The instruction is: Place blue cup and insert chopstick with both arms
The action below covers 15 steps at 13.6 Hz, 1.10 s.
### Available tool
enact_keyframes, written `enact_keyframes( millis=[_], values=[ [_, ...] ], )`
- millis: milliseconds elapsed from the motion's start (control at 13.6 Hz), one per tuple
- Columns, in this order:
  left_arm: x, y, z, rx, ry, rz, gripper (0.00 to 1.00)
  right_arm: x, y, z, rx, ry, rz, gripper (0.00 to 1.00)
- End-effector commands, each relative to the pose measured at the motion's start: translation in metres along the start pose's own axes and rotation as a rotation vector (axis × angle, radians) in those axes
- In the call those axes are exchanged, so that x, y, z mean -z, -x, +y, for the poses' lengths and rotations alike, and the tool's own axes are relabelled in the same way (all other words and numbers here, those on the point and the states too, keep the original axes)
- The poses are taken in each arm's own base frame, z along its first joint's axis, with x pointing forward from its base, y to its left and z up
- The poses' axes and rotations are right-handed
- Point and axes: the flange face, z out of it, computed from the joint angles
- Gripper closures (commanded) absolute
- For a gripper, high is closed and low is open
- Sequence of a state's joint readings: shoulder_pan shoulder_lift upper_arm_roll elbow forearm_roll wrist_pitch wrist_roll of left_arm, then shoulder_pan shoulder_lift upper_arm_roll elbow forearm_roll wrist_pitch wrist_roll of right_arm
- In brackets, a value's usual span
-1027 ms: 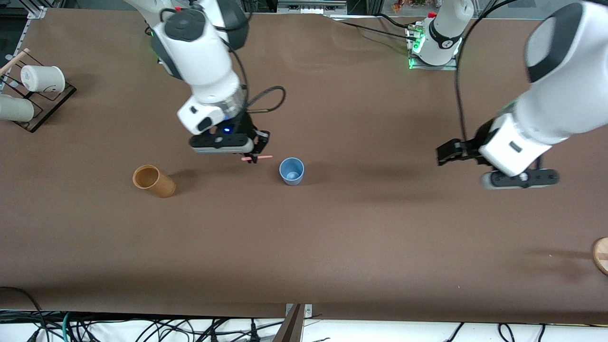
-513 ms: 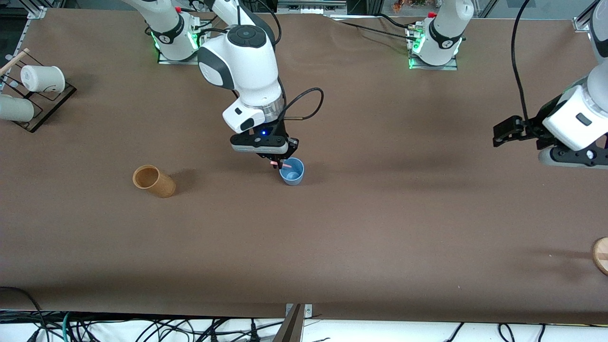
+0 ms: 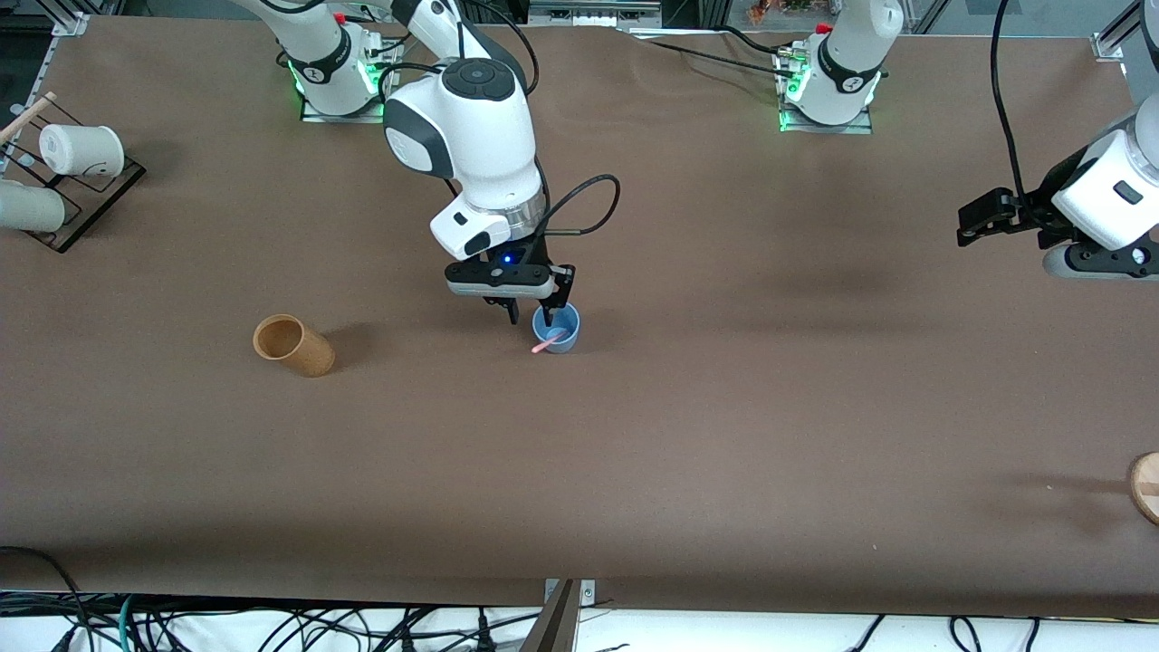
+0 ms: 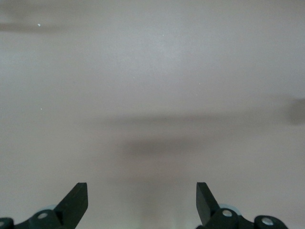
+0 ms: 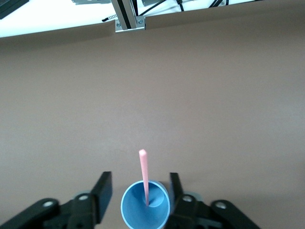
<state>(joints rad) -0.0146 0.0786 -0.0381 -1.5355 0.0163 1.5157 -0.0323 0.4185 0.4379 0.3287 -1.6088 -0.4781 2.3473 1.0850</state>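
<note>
The blue cup (image 3: 559, 330) stands upright on the brown table (image 3: 634, 435) near its middle. The pale-pink chopstick (image 3: 549, 343) stands in the cup and leans over its rim toward the front camera. In the right wrist view the cup (image 5: 145, 206) sits between the open fingers with the chopstick (image 5: 144, 176) rising from it, free of the fingers. My right gripper (image 3: 531, 311) is open just above the cup. My left gripper (image 3: 976, 220) is open and empty, up over the left arm's end of the table. In the left wrist view (image 4: 142, 195) it shows only bare table.
A tan-brown cup (image 3: 293, 345) stands upright toward the right arm's end. A black rack (image 3: 86, 195) with white cups (image 3: 80, 150) stands at that end's edge. A round wooden piece (image 3: 1145, 486) sits at the left arm's end, near the front camera.
My right gripper carried the chopstick over to the blue cup, opened, and the chopstick now stands in the cup. My left gripper rose and drew away toward its end of the table.
</note>
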Motion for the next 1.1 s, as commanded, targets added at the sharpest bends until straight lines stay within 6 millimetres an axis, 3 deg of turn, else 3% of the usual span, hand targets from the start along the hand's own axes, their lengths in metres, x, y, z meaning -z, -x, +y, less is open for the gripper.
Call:
enact_keyframes(
  millis=[0,220,293,513,733,880,1027],
  values=[
    [-0.004,0.017,-0.002,-0.018,-0.015,0.020,0.00,0.018,-0.018,0.008,-0.008,0.005,0.041,0.00],
    [-0.007,0.011,-0.001,-0.023,-0.014,0.011,0.00,0.042,-0.035,0.037,0.057,0.121,-0.003,0.01],
    [-0.007,0.011,0.000,-0.023,-0.014,0.011,0.00,0.058,-0.043,0.044,0.081,0.125,-0.052,0.01],
    [-0.007,0.011,0.004,-0.030,-0.016,0.010,0.00,0.094,-0.083,0.088,0.122,0.110,-0.227,0.01],
    [-0.008,0.011,0.005,-0.030,-0.017,0.009,0.00,0.117,-0.124,0.161,0.175,0.022,-0.323,0.00],
    [-0.009,0.010,0.007,-0.033,-0.017,0.006,0.00,0.127,-0.129,0.224,0.186,0.035,-0.391,0.00],
    [-0.009,0.010,0.008,-0.035,-0.017,0.007,0.00,0.124,-0.114,0.290,0.167,-0.032,-0.475,0.00]
  ],
)
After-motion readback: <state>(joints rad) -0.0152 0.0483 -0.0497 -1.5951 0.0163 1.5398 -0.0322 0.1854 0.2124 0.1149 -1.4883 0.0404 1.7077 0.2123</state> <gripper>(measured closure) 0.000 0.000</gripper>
